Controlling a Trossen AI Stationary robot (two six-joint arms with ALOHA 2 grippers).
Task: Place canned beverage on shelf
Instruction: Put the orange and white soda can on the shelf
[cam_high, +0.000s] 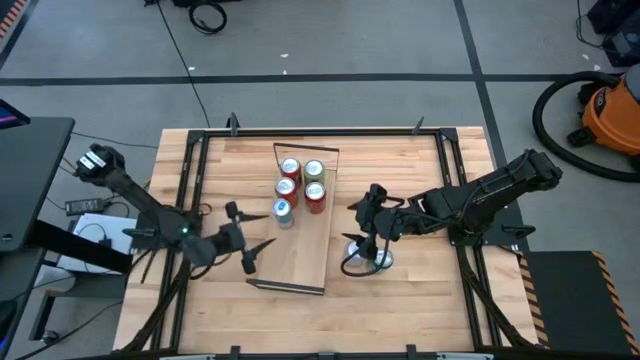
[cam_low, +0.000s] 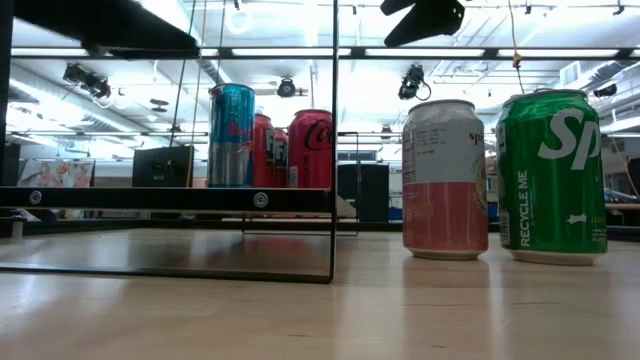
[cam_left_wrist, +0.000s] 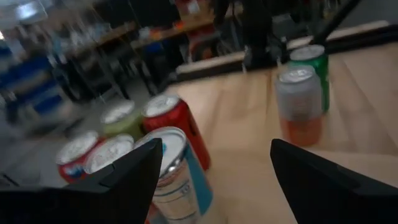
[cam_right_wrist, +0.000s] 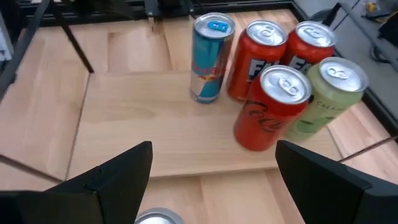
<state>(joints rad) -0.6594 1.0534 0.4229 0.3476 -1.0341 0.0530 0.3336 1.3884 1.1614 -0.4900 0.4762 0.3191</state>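
- A long narrow light-wood shelf (cam_high: 305, 235) with thin dark rod frames at its short ends lies near the middle of the slatted wooden table (cam_high: 420, 300).
- Five cans stand on the shelf, clustered toward its far end.
- One is a slim blue and silver can (cam_right_wrist: 209, 57), nearest the left arm.
- Three are red: two side by side (cam_right_wrist: 258, 57) (cam_right_wrist: 311, 43), and a third red can (cam_right_wrist: 273, 107) closer to the right arm's camera.
- One is a pale green can (cam_right_wrist: 326, 93), touching the third red can.
- Two more cans stand on the table off the shelf, on the right arm's side: a pink and white can (cam_low: 445, 178) and a green can (cam_low: 553, 176), just beside each other.
- The left gripper (cam_high: 247, 240) sits over the shelf's left edge, near the blue can, fingers spread apart and holding nothing.
- The right gripper (cam_high: 360, 212) hangs above the two loose cans, fingers spread wide and empty.
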